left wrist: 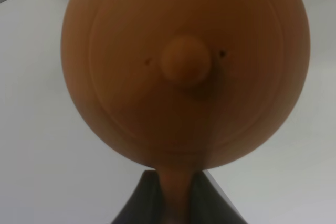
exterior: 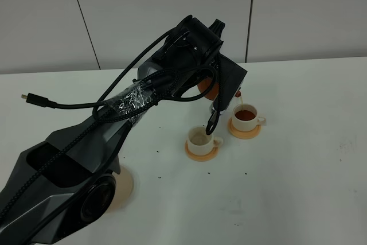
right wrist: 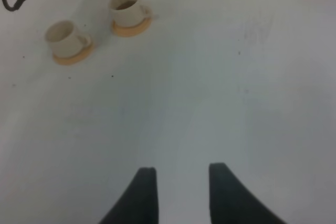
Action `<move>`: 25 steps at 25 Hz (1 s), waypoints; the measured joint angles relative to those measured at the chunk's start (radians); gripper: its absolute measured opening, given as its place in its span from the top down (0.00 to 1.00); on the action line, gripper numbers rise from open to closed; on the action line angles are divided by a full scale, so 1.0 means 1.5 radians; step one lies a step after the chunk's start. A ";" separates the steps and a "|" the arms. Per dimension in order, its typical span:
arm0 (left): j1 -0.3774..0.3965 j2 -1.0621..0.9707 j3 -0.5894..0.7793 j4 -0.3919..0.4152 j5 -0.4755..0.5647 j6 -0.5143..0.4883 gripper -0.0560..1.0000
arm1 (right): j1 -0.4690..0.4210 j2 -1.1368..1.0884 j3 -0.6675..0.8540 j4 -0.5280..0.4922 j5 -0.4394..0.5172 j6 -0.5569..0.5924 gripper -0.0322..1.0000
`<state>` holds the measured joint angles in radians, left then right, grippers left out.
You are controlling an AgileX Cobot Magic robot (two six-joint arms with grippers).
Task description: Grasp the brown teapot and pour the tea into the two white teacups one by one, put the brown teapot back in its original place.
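Now pouring: the teapot [left wrist: 184, 66] hangs tilted above the table [exterior: 298, 187]. Its loop handle is pinched between the jaws of your left gripper [left wrist: 176, 200], which stand partly closed around it. A thin stream of tea [exterior: 239, 100] falls from the spout into the farther cup [exterior: 246, 115], which shows dark liquid near its rim and sits on an orange coaster [exterior: 243, 132]. The nearer cup [exterior: 200, 137], just beside it on a coaster of its own, looks empty. The beige coaster [exterior: 125, 183] where the pot belongs lies well apart, half hidden under the left arm. Your right gripper [right wrist: 181, 192] hovers over bare table with jaws partly open, holding nothing.

Watch the level. The farther cup looks close to full, and a late tip-back would likely spill tea over its coaster. The lid has nothing pressing on it and could slide off if you tilt further. A loop of black cable [exterior: 212, 120] dangles just beside the nearer cup, so swinging across to fill that cup might catch its rim and knock it over. The narrow hold on the handle could also let the pot swivel.
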<state>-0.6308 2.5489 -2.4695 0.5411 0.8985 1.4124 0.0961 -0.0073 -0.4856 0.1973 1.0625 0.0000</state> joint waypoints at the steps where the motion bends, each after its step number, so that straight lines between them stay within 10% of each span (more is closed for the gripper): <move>1: 0.000 0.000 0.000 0.000 0.000 0.000 0.79 | 0.000 0.000 0.000 0.000 0.000 0.000 0.74; 25: -0.008 0.000 0.000 -0.014 0.007 -0.004 0.79 | 0.000 0.000 0.000 0.000 0.000 0.000 0.74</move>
<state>-0.6423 2.5489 -2.4695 0.5202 0.9088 1.4067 0.0961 -0.0073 -0.4856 0.1973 1.0625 0.0000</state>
